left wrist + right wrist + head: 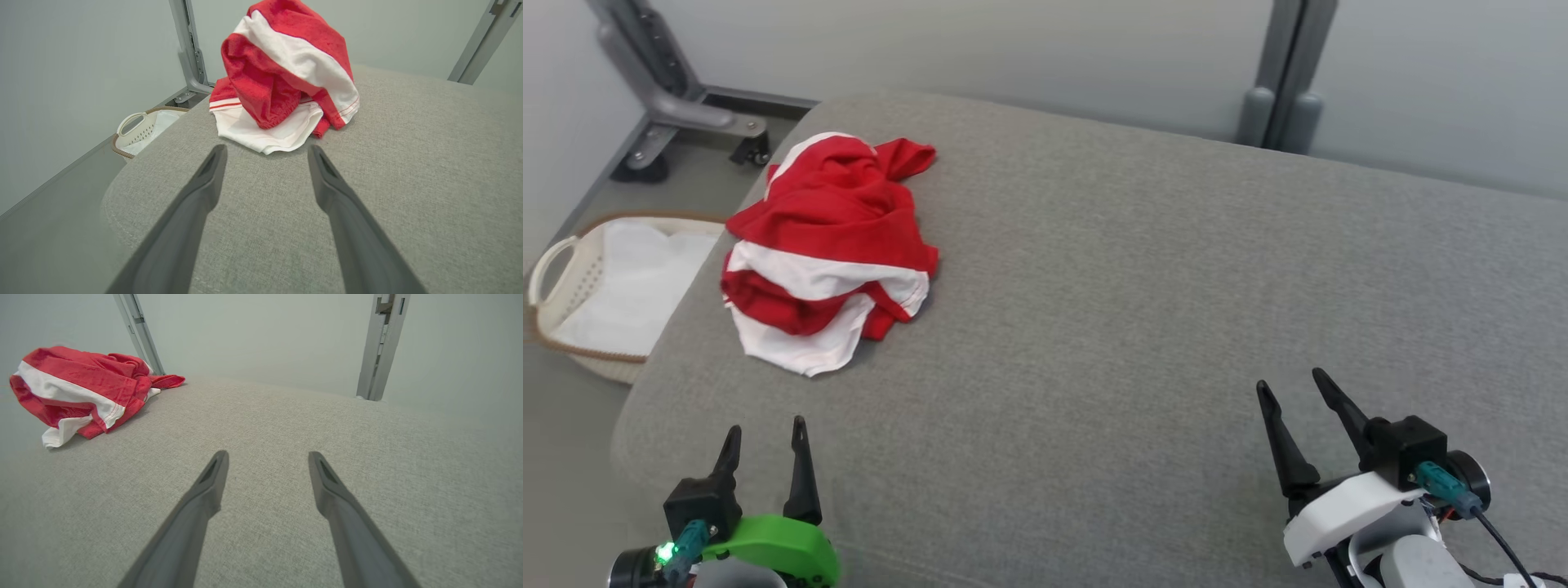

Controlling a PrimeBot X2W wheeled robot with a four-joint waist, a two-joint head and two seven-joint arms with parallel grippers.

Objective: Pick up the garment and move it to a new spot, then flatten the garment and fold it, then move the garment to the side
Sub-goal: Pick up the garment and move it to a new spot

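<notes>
Plainly, the red-and-white garment (833, 237) lay crumpled in a heap at the upper left of the head view, on the grey fabric-covered desk (1135, 286), near its left edge. My left gripper (766, 425), at the lower left, had its fingers spread apart and held nothing; it pointed toward the heap without touching it. My right gripper (1289, 378), at the lower right, was likewise wide and empty, well apart from the garment. A pale basket (556, 269) stood beside the desk's left edge.
</notes>
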